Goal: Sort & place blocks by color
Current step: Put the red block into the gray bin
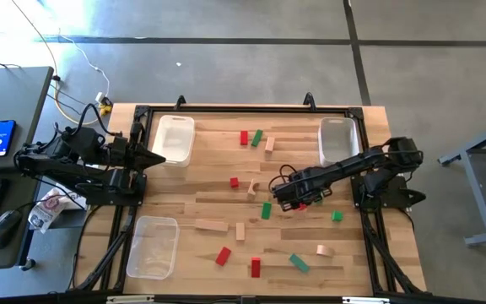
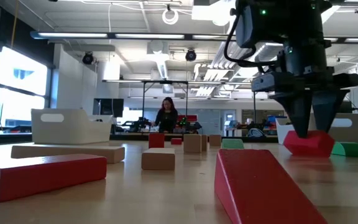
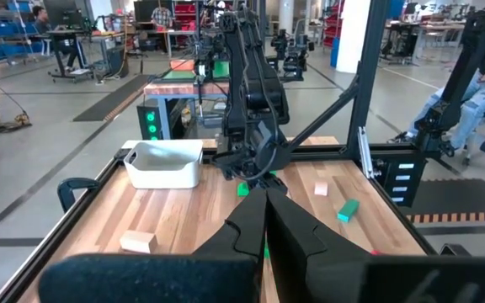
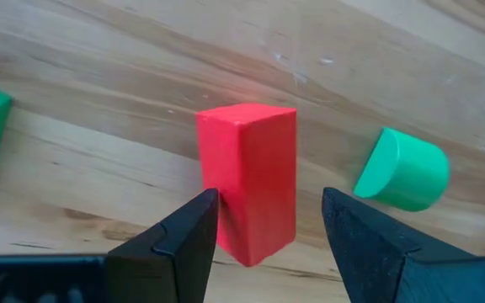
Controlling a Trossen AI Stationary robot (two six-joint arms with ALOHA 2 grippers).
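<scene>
The right gripper (image 4: 268,223) stands wide, its fingers either side of a red block (image 4: 251,189) lying on the butcher-block tabletop (image 1: 310,262), a rounded green block (image 4: 404,171) near it. The left gripper (image 3: 265,220), closed and empty, waits beside a white bin (image 1: 175,139). Other blocks lie scattered. Beyond the table, a person (image 2: 166,116) stands in a workshop.

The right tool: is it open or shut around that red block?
Open: the right tool straddles the red block, a gap showing beside one finger.
</scene>
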